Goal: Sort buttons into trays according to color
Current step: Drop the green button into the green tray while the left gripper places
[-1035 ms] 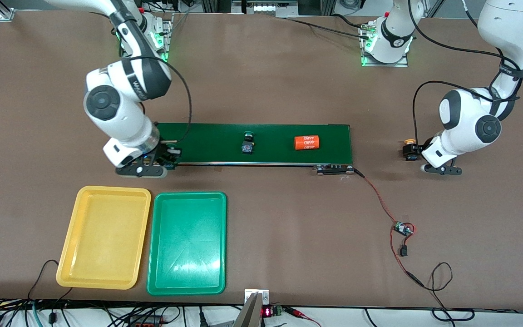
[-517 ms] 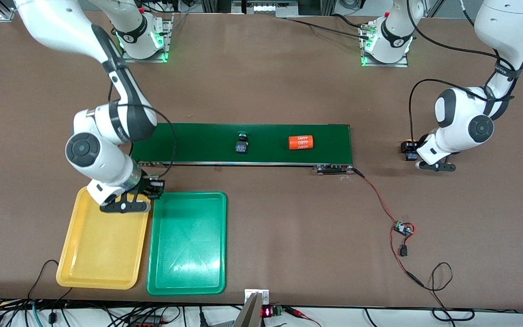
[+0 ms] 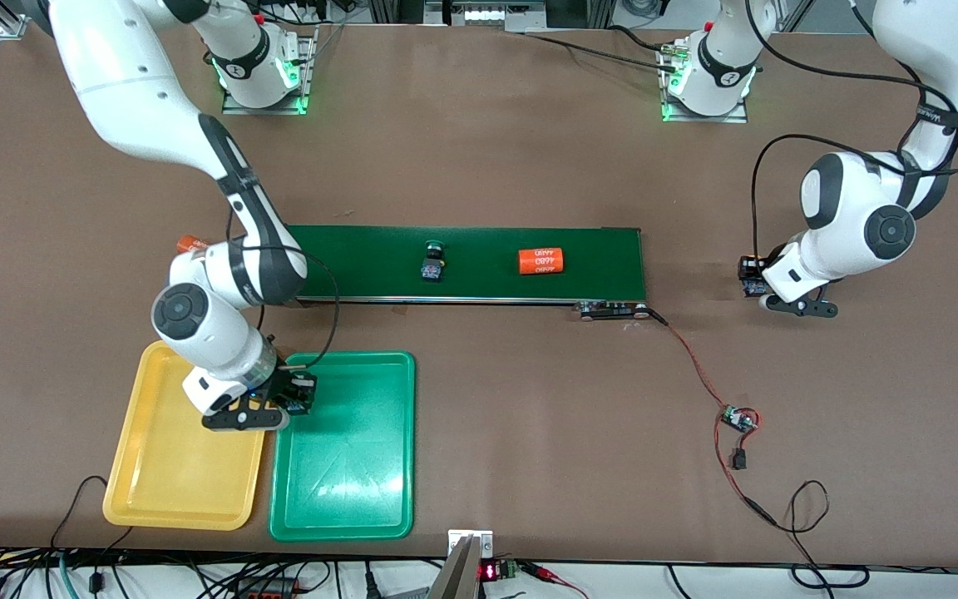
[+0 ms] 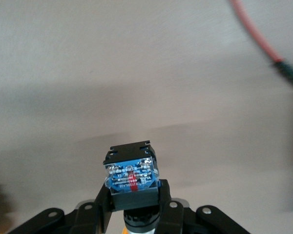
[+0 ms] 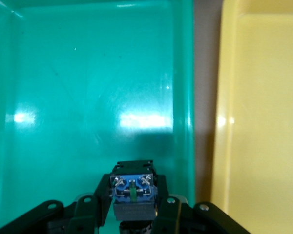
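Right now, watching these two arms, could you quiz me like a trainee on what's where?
1. True or false: the right gripper holds its button over the yellow tray.
2. What sits on the conveyor belt beside the orange cylinder? A) a green-capped button B) a tray C) a cable
3. What is the left gripper clamping, and over what?

Key:
1. False: it is over the green tray, near the rim beside the yellow one.
2. A: the green-capped button.
3. Another button, over the bare table at the left arm's end.
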`<state>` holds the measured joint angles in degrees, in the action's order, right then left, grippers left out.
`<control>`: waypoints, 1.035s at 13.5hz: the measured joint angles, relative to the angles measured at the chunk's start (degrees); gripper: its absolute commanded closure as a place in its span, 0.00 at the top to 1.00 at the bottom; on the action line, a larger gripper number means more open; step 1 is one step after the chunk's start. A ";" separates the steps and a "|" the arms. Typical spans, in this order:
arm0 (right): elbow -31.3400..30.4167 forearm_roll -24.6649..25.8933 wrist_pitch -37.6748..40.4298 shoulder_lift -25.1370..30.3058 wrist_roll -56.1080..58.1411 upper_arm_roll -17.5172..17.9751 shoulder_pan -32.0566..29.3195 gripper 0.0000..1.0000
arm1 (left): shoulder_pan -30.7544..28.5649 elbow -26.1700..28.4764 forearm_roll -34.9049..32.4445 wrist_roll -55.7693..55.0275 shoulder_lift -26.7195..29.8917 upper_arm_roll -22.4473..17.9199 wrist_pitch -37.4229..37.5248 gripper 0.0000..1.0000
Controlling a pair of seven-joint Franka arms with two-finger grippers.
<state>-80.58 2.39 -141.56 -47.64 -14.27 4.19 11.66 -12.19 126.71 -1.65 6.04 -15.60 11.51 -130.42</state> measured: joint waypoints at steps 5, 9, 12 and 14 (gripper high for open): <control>6.21 0.00 -2.31 -6.65 0.05 -0.29 0.36 0.81 | 4.12 -5.62 0.28 -14.69 1.01 8.87 8.68 0.00; 6.73 0.90 0.06 -6.95 0.84 -0.76 0.23 0.95 | 6.12 -5.82 0.33 -24.87 0.72 15.90 8.41 0.00; 8.18 0.94 10.56 -5.21 0.90 -1.26 1.31 0.95 | 8.22 -7.19 2.43 -25.38 -0.30 16.12 8.28 0.00; 7.74 0.92 15.57 -2.40 0.39 -1.89 2.48 0.95 | 9.62 -8.68 3.06 -25.41 -2.34 16.14 7.28 0.00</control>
<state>-72.84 3.31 -125.99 -50.05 -13.89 2.30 14.14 -2.57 118.04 1.41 -19.37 -17.95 27.64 -123.15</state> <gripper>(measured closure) 0.053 0.590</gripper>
